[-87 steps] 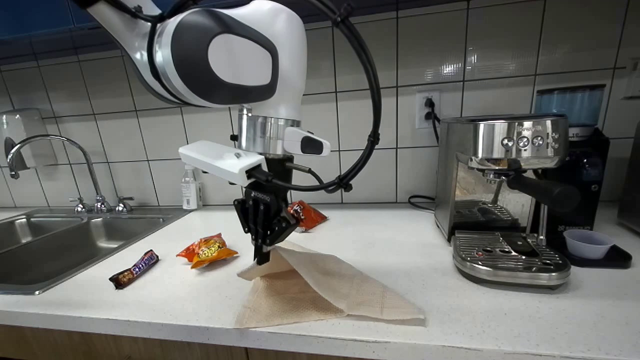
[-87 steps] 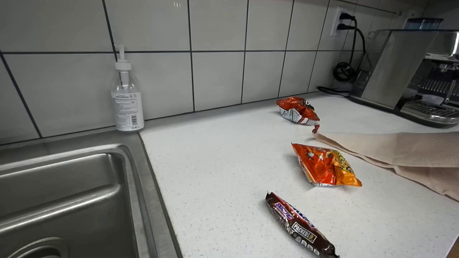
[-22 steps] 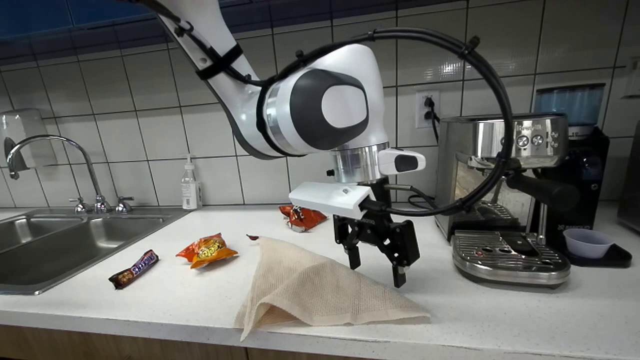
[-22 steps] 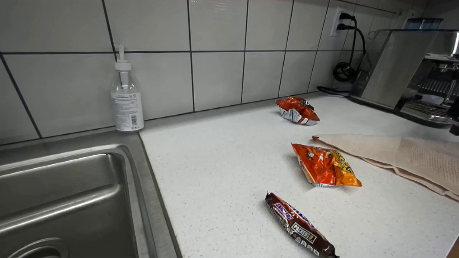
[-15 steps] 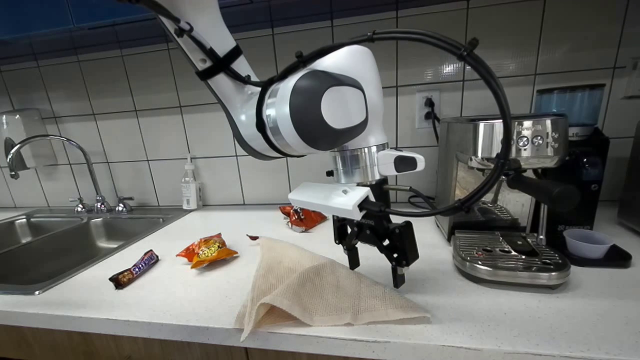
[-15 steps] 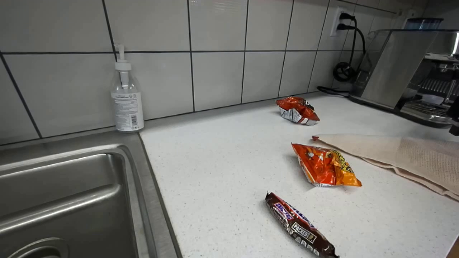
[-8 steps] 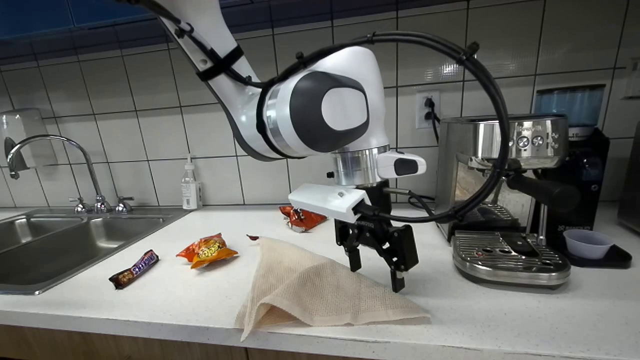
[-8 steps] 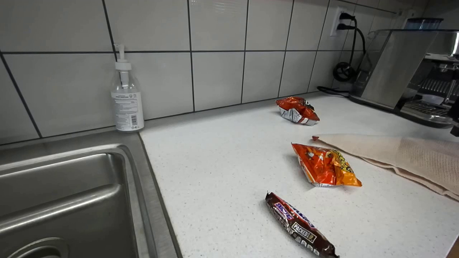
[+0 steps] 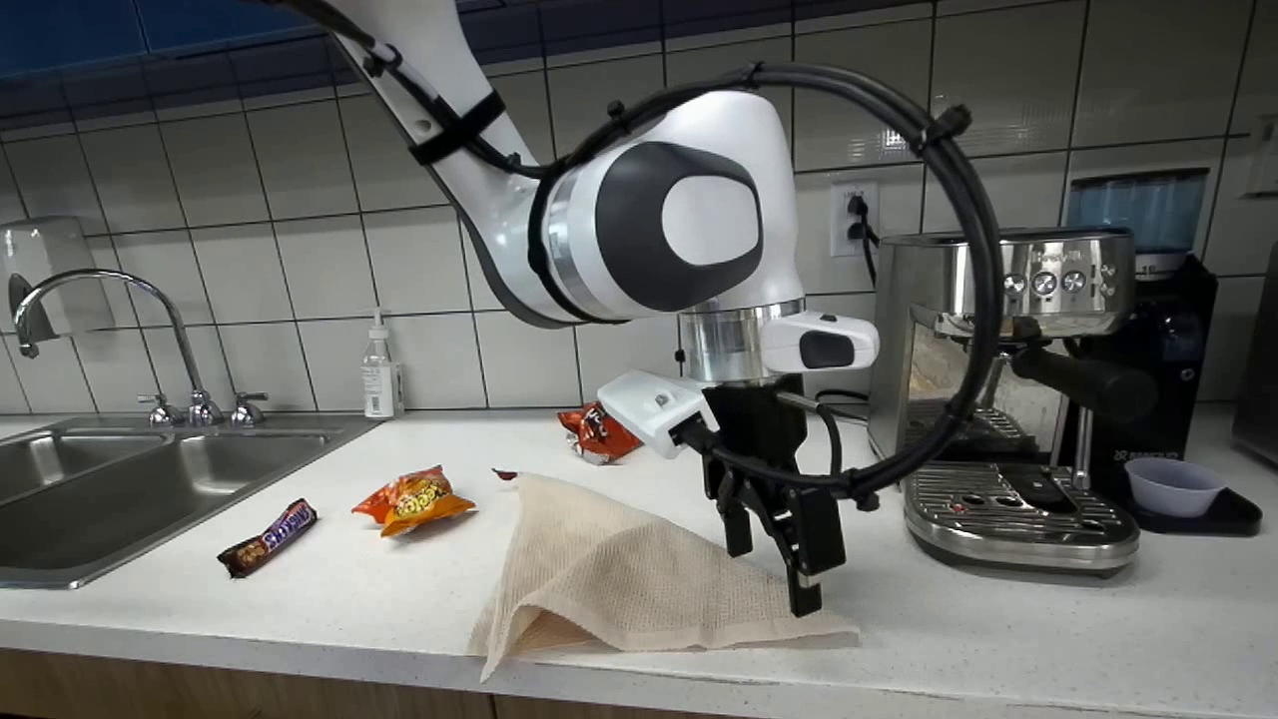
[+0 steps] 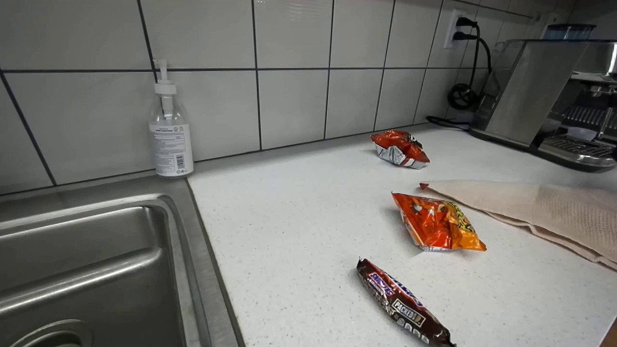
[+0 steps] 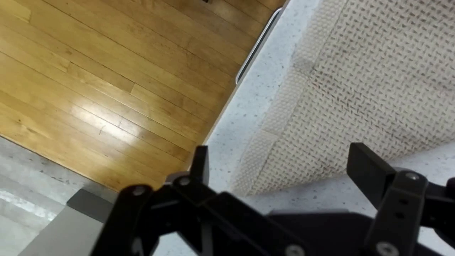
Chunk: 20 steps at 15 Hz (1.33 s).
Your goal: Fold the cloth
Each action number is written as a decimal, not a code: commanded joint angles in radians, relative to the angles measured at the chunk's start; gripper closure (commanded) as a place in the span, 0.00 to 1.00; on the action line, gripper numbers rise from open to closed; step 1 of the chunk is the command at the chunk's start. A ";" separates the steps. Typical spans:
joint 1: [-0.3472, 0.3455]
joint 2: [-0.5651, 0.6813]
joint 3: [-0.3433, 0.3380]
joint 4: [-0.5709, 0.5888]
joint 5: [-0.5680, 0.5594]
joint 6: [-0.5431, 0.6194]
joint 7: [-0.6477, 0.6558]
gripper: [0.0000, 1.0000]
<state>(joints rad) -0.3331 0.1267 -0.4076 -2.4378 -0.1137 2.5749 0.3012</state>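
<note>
- Your beige cloth lies rumpled in a rough triangle on the tabletop, near the espresso machine.
- Your jaws stand wide at the cloth's corner nearest the espresso machine.

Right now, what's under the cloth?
Counter at the edges of the cloth. A small red bit shows at one corner; can't tell if attached. Anything beneath the middle is covered.

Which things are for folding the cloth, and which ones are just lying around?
For the folding:
the cloth
the robot's hand

Just around:
the Snickers bar
the orange packet
the red packet
the pump bottle
the coffee machine
</note>
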 commanded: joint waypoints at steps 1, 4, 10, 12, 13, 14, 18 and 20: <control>0.001 0.028 -0.009 0.037 0.026 -0.049 0.096 0.00; 0.004 0.059 -0.010 0.059 0.070 -0.061 0.163 0.00; 0.014 0.148 -0.018 0.133 0.157 -0.062 0.285 0.00; 0.019 0.176 -0.022 0.155 0.171 -0.054 0.321 0.00; 0.020 0.190 -0.023 0.168 0.180 -0.058 0.338 0.00; 0.021 0.202 -0.024 0.178 0.185 -0.057 0.353 0.00; 0.025 0.237 -0.024 0.208 0.199 -0.062 0.396 0.00; 0.025 0.248 -0.024 0.217 0.204 -0.063 0.408 0.00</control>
<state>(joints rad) -0.3237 0.3475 -0.4175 -2.2634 0.0705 2.5484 0.6736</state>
